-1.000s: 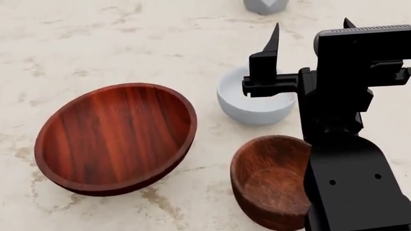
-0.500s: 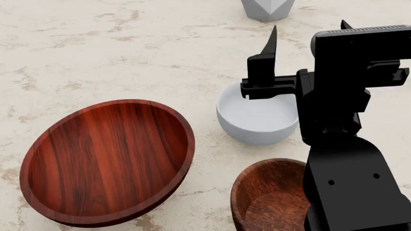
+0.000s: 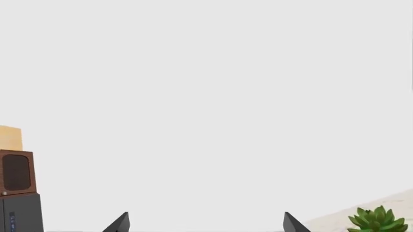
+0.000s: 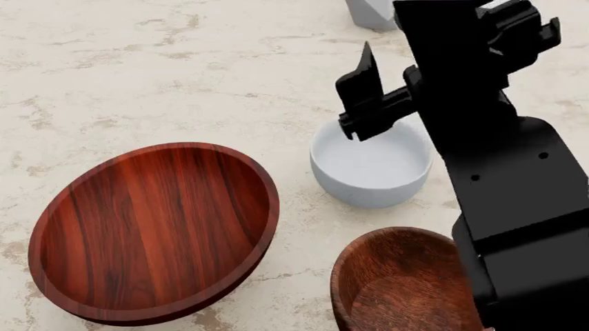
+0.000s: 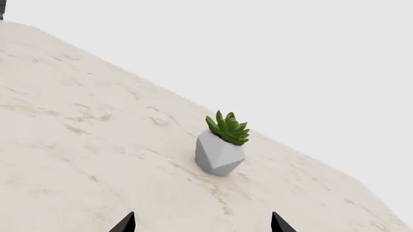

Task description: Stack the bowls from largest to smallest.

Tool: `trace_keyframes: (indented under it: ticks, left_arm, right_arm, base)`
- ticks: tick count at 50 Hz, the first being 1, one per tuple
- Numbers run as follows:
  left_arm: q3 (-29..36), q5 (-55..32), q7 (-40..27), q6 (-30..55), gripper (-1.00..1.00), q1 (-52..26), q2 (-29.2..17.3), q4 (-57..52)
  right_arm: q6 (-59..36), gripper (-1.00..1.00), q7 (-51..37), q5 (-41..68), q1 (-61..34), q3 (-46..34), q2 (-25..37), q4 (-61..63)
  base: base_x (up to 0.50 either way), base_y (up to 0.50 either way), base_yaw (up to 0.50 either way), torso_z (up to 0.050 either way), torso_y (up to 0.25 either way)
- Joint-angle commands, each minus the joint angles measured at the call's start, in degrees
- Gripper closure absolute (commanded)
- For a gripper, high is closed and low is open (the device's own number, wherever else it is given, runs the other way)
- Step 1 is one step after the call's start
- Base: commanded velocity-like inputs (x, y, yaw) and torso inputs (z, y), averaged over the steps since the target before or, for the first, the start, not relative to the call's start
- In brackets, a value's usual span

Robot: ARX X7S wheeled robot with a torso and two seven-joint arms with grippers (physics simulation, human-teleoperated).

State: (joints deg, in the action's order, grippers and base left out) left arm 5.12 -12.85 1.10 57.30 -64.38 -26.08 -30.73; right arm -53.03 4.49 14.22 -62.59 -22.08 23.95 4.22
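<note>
In the head view the large reddish wood bowl (image 4: 156, 231) sits on the marble table at the left. The white bowl (image 4: 368, 172) stands right of it, farther back. The small dark-brown wood bowl (image 4: 396, 283) is at the near right, partly hidden by my right arm. One finger (image 4: 363, 79) of my right gripper hangs above the white bowl's far rim; the other finger is hidden behind the wrist. In the right wrist view my right gripper (image 5: 201, 222) is open and empty. My left gripper (image 3: 206, 222) is open and empty, facing blank background, and is out of the head view.
A grey faceted planter (image 5: 219, 152) with a green succulent stands behind the white bowl, its base at the head view's top edge (image 4: 373, 12). The left wrist view shows a brown box (image 3: 16, 171) and a green plant (image 3: 377, 220) at its edges.
The head view first shifted, so the bowls slid lower in frame. Then my right arm tilted and swung left above the white bowl. The bowls have not moved on the table.
</note>
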Motion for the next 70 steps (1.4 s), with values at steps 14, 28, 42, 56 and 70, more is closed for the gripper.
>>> trace_keyframes:
  ticks: [14,28,42,56,70]
  left_arm:
    - [-0.9,0.7,0.8,-1.5,-1.0,0.4,1.0,1.0]
    - [-0.9,0.4,0.7,-0.1,-1.0,-0.3,0.4,0.1]
    - [-1.4,0.2,0.8,-0.4,-1.0,0.4,-0.2,0.0]
    - [-1.1,0.2,0.7,0.1,-1.0,0.0,-0.6,-0.1]
    - [-1.4,0.0,0.5,-0.1,-1.0,0.8,-0.9,-0.3]
  right_arm:
    - [-5.9,-1.0,27.3,-1.9,-25.5,-20.3,5.3,-16.0]
    - [-3.9,-1.0,34.2,-1.9,-27.5,-26.2,5.2,-18.3]
    - [-4.4,-1.0,38.0,0.6,-25.8,-27.6,6.1,-13.7]
    - [-1.9,-1.0,38.5,0.8,-23.3,-28.7,4.8,-17.5]
    - [2.0,-1.0,37.7,-0.2,-22.6,-29.4,1.7,-24.8]
  base:
    - [0.0,0.0,0.0,0.0,0.0]
    - [0.0,0.0,0.0,0.0,0.0]
    - [0.0,0.0,0.0,0.0,0.0]
    - [0.0,0.0,0.0,0.0,0.0]
    - [0.0,0.0,0.0,0.0,0.0]
